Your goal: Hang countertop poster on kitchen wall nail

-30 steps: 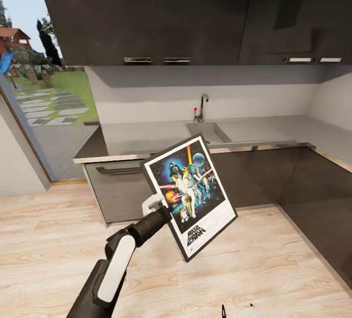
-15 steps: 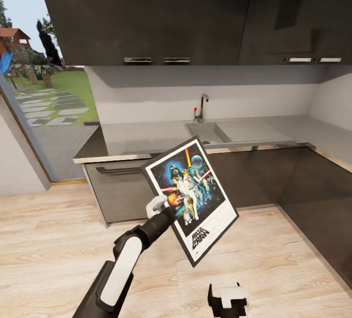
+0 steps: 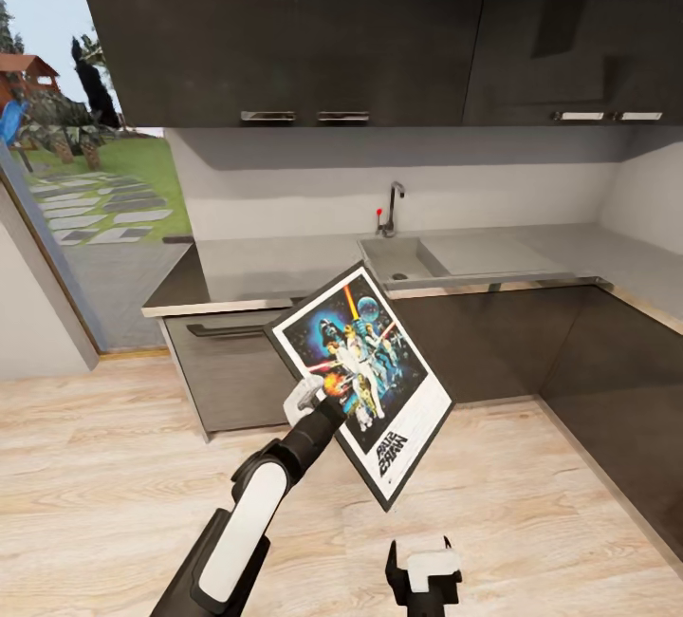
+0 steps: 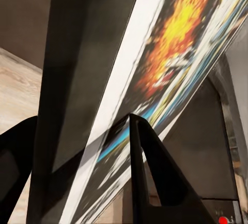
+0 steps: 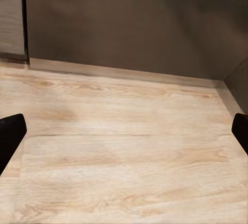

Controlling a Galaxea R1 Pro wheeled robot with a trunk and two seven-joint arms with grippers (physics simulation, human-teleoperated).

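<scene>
At the poster's [image 3: 365,380] nine o'clock edge, the left hand [image 3: 305,401] pinches it; stiff, light, maybe slippery.

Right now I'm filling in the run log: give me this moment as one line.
phase: carrying | left pincer: shut on poster, tilted, off kitchen countertop | right pincer: open, free | nail: unseen

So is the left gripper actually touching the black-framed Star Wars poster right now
Touching. In the left wrist view, the left gripper has its dark fingers on either side of the poster, pressed against its faces.
</scene>
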